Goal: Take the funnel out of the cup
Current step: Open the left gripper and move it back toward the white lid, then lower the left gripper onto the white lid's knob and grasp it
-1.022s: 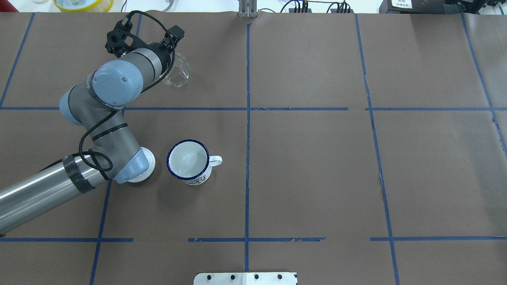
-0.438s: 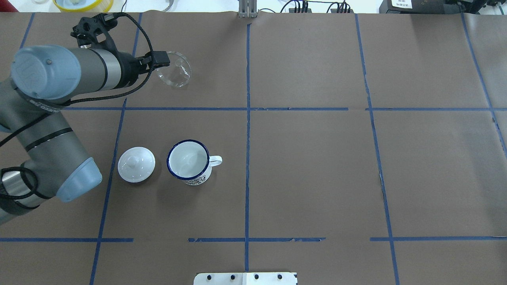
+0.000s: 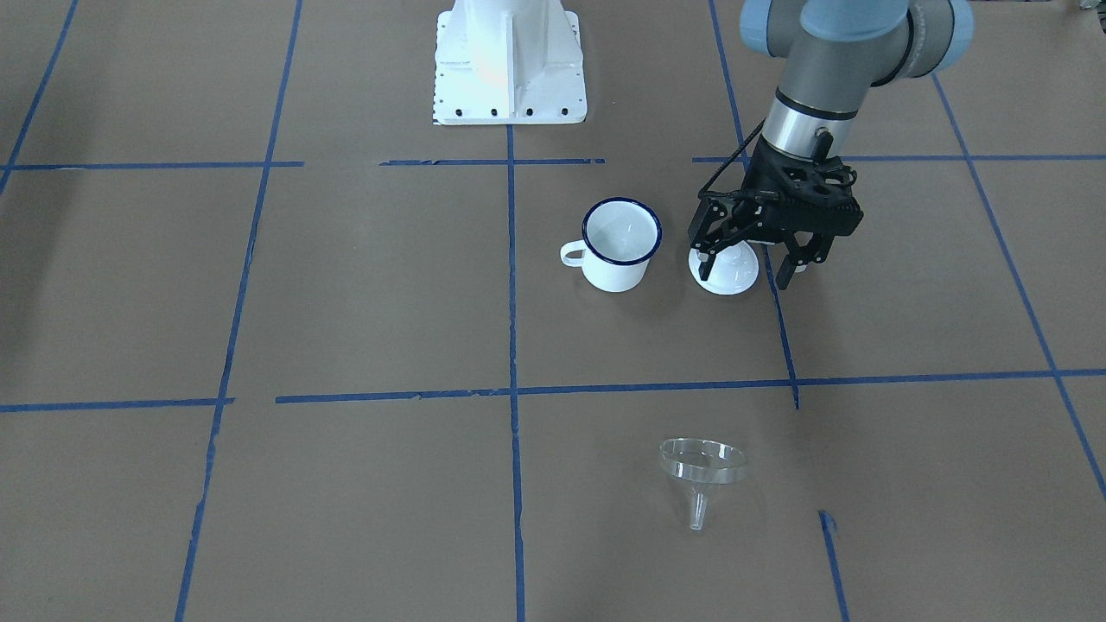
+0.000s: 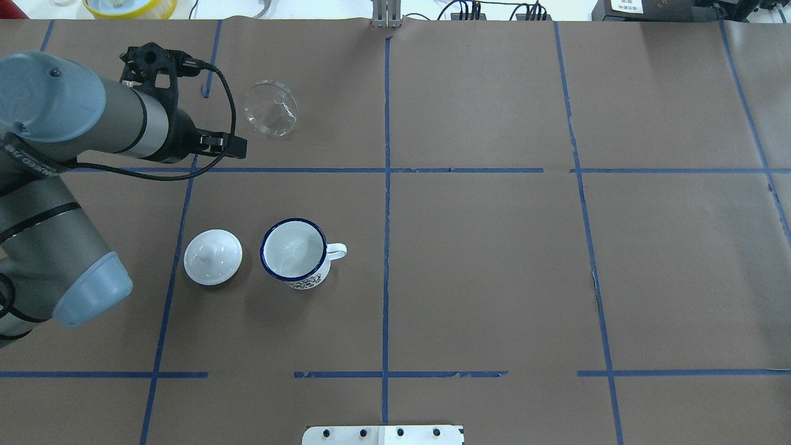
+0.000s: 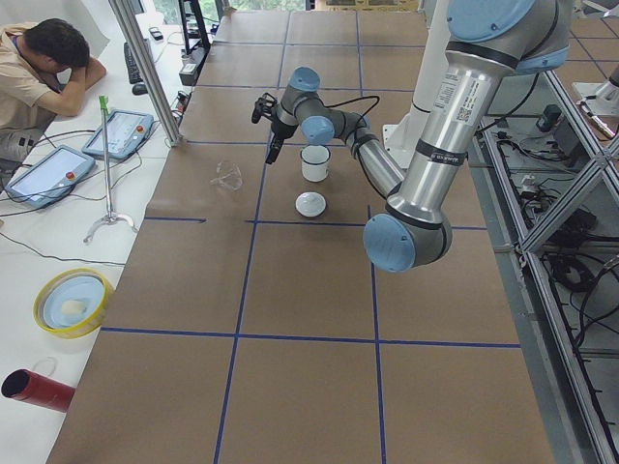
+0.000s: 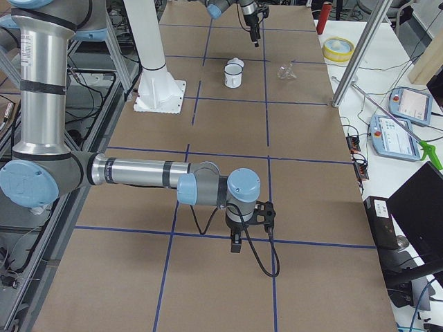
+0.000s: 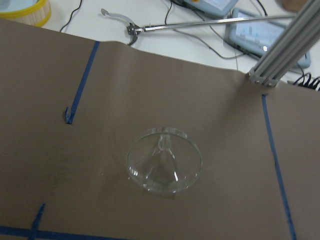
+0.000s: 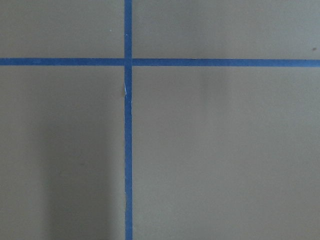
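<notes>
The clear funnel lies on its side on the brown table cover, far from me on the left, apart from everything; it also shows in the front view and the left wrist view. The white cup with a dark blue rim stands upright and empty, handle to the right. My left gripper is open and empty, raised above the table between funnel and cup. My right gripper shows only in the right side view, low over bare table; it is open and empty.
A white knobbed lid lies just left of the cup. The robot's base plate is at the near edge. A yellow bowl and a metal post stand beyond the far edge. An operator sits beyond the table's far edge.
My left gripper has drawn back from the funnel's rim toward the robot and to the left. The funnel stays lying where it was. Cup and lid have not moved.
</notes>
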Robot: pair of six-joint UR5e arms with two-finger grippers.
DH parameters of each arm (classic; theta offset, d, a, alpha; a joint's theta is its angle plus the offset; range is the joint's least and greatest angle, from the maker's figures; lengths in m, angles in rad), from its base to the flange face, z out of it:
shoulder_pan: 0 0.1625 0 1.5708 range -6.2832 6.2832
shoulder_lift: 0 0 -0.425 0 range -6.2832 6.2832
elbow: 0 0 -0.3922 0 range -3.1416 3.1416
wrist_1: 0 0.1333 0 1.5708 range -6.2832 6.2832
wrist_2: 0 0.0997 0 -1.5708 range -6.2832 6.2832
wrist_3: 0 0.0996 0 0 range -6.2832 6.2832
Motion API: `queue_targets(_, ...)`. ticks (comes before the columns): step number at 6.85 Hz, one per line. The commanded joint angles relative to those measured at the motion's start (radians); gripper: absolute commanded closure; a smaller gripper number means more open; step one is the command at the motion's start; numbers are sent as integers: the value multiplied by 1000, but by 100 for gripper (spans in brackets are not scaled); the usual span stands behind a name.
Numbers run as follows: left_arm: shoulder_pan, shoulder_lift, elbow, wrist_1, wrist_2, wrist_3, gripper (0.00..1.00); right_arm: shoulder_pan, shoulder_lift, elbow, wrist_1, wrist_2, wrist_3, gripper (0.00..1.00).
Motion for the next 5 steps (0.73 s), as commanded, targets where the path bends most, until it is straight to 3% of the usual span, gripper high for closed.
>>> queue_targets(1, -1, 119, -69, 59, -61, 29, 0, 0, 0, -2, 0, 0, 0, 0)
queue_targets(2, 19, 136, -61, 45, -94, -115, 0, 0, 0, 0, 0, 0, 0, 0)
queue_targets(5, 151, 133, 33, -15, -93, -306, 0, 0, 0, 0, 0, 0, 0, 0)
